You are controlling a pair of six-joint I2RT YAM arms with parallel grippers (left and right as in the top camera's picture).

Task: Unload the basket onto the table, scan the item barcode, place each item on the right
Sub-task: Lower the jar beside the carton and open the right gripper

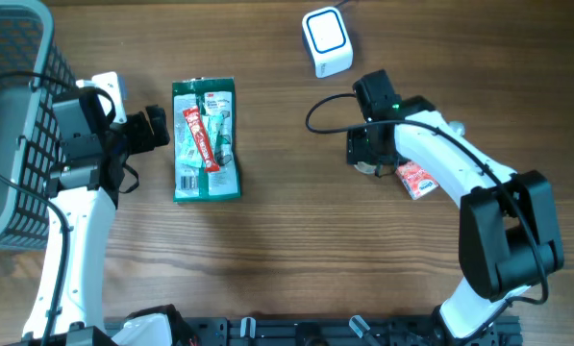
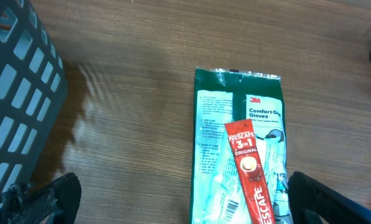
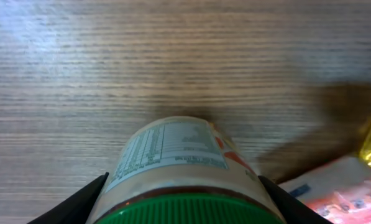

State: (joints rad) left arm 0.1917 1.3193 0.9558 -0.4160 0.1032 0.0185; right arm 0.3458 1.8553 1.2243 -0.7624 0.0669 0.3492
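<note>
Two fingers of the right gripper (image 3: pixel 182 208) clamp the green-lidded jar (image 3: pixel 173 155) between them, toward the bench's (image 1: pixel 287 259) right edge; left gripper (image 1: pixel 160 128) jaws gape, empty.

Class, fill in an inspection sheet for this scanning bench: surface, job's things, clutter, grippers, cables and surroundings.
Surface: wooden table, no spills seen.
Job's things: white scanner at the far edge; jar with a green lid, upright; gloves pack lying flat with a Nescafe sachet on top.
Clutter: pink-red packet beside the jar.
Grippers: left gripper open, holding nothing, beside the gloves pack; right gripper shut on the jar.
Cables: black cable loops over the table beside the right arm.
Surroundings: mesh basket at the left edge.
</note>
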